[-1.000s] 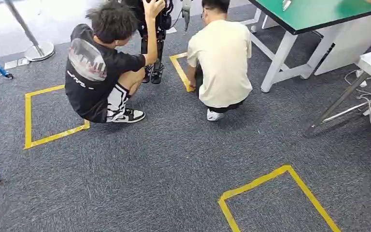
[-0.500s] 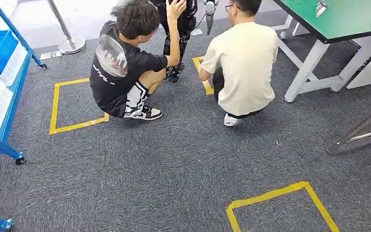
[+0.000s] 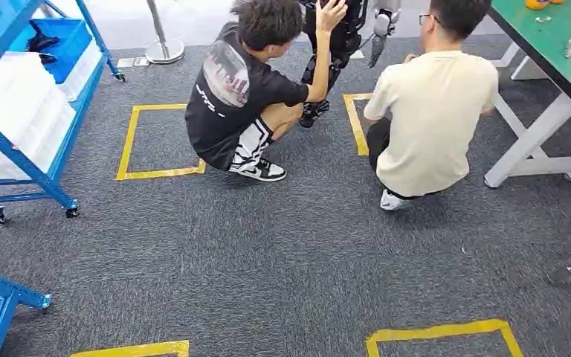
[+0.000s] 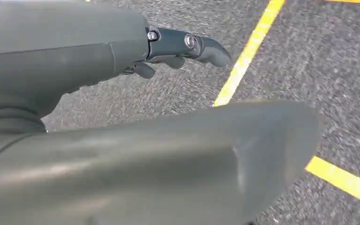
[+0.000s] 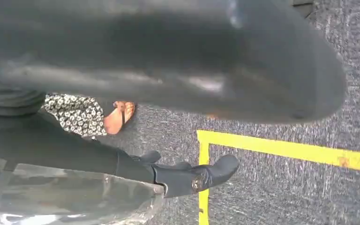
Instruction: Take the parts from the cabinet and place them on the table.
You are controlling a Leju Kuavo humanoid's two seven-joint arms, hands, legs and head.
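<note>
Nothing fetched yet, I judge; both the left hand [image 4: 178, 49] and right hand [image 5: 183, 176] hang empty, fingers loosely apart, the blue cabinet [image 3: 26, 111] well left of the green bench [image 3: 557, 56].

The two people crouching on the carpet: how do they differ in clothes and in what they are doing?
The person in black wears a printed black T-shirt and shorts; the person in cream wears a plain cream T-shirt and dark trousers. The person in black raises a hand onto the other robot; the person in cream keeps both arms bent up in front. The person in black is seen from the side, the person in cream from behind. Both crouch beside that robot.
</note>
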